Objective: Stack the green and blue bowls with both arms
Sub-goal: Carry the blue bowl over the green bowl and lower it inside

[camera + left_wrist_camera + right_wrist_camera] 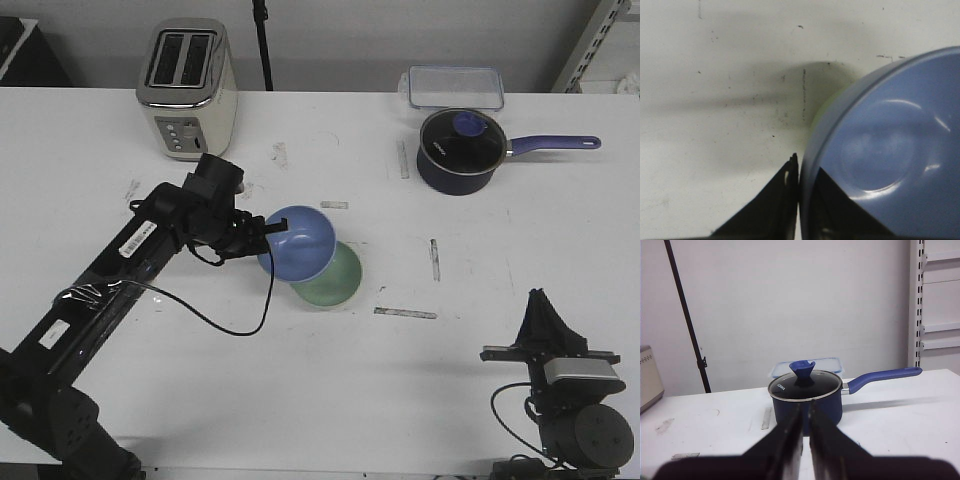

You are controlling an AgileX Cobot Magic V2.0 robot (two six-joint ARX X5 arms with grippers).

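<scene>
White and scuffed, the tabletop [450, 350] carries 2 bowls near its middle, well apart from the toaster [187, 88] at the back. From the front, the blue bowl [299, 243] is tilted and raised, overlapping the green bowl [333, 281], which lies flat just beside and under it, farther from the toaster. The left end effector [270, 230] pinches the blue bowl's rim on the toaster side. Its wrist view adds the detail: 1 dark finger [775, 210] outside the wall, another inside the blue bowl [885, 160], and only a pale green sliver past the rim. The right end effector [541, 300] rests well apart; its wrist view shows the fingers [790, 440] pressed nearly together, facing a lidded saucepan [807, 400].
</scene>
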